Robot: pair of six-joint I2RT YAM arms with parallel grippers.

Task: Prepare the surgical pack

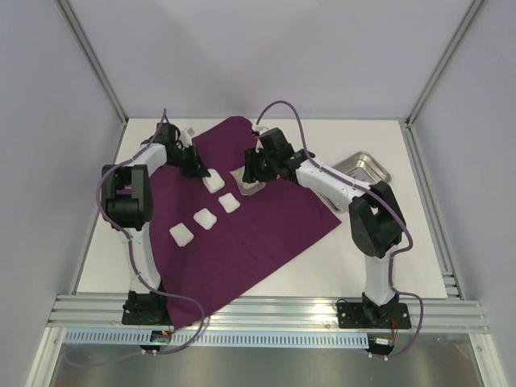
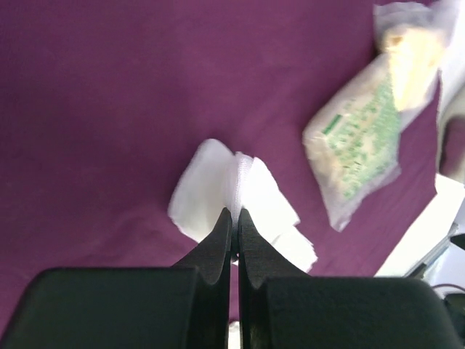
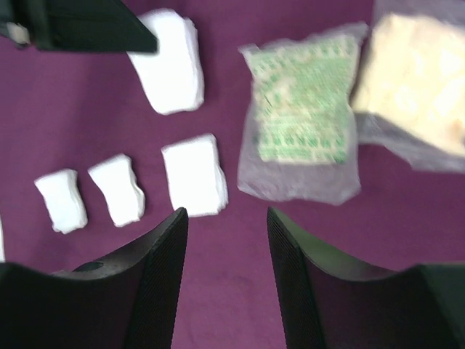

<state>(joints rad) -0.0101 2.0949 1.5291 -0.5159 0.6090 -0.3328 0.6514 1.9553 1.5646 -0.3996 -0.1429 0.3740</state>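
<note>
Left gripper [image 2: 234, 217] pinches a gauze square [image 2: 207, 193] on the spread purple cloth [image 1: 266, 234].
Its jaws are pressed together on the square's near edge. The right gripper [image 3: 225, 213] hangs over the cloth, jaws apart and holding nothing, just short of a green-printed packet [image 3: 301, 123]. The steel tray [image 1: 367, 165] sits beside the cloth's right edge.

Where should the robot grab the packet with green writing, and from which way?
Probably the clear edge nearest the open right gripper, pinched from above. The green-printed packet lies flat on the purple cloth, so only its thin border offers a grip, and a beige-filled packet crowds another side.
</note>
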